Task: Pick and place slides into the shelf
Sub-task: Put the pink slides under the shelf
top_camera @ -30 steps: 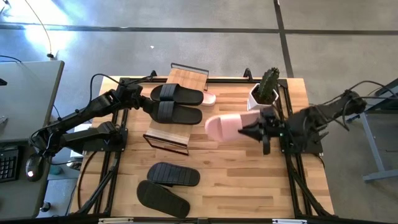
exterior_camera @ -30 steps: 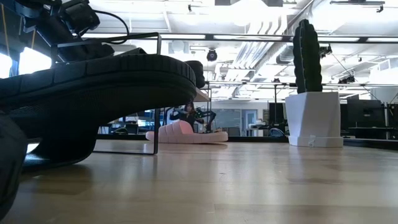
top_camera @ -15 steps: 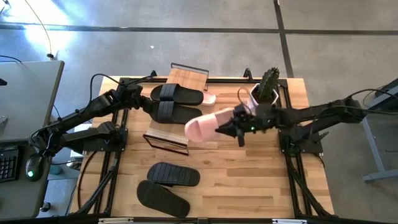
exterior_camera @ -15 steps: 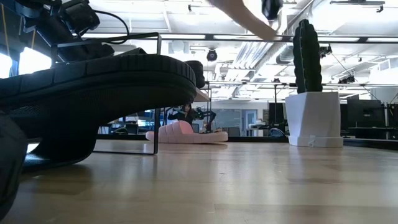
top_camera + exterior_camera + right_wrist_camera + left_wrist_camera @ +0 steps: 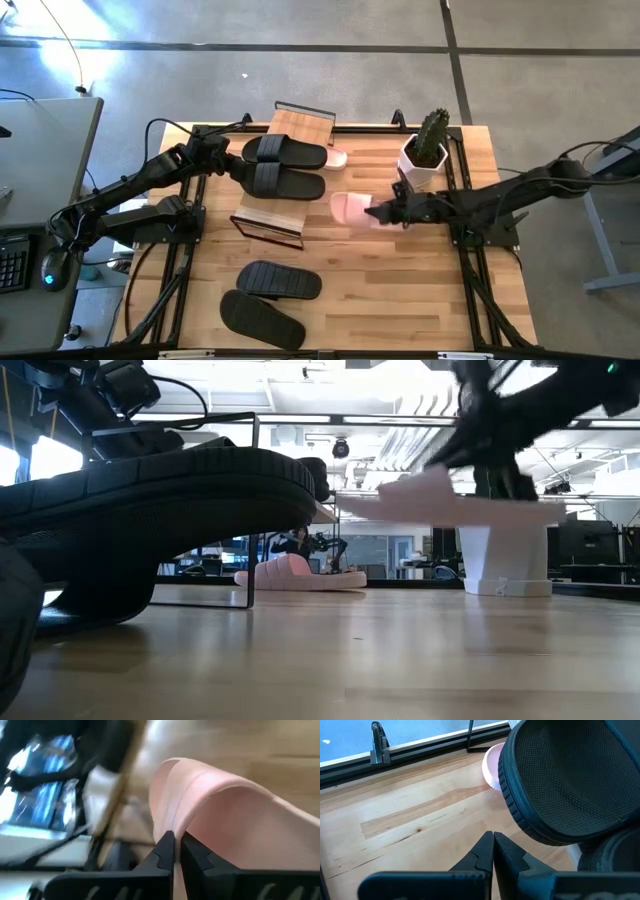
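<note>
Slides nearest our low camera come first: two black slides (image 5: 263, 295) lie on the table (image 5: 400, 290), well away from both pincers, waiting their turn. They loom dark across that level view.

We hold a pink slide (image 5: 349, 208) in our right pincer (image 5: 372, 212), arm stretched out low across the middle of the table. The wrist view shows the fingers (image 5: 165, 851) pinched tight on the edge of the slide's wide strap, so the slide hangs out ahead of the fingertips, toward the shelf. In the low view it rides clear of the wood, sole roughly level. We judge a strap grip keeps the sole free, so it can be laid flat on a board.

Beyond the fingertips stands the shelf (image 5: 300, 124), just past the carried slide. Two black slides (image 5: 283, 165) already rest side by side on its slanted boards. A second pink slide (image 5: 335, 157) lies on the table beside the shelf's right edge, near our right pincer but apart from it.

Our left pincer (image 5: 222, 158) waits at the shelf's left side, fingers closed on nothing, just beside the shelved black slides.

Behind the right arm a potted cactus (image 5: 427, 147) stands near the far edge, so the arm must pass clear of it.
</note>
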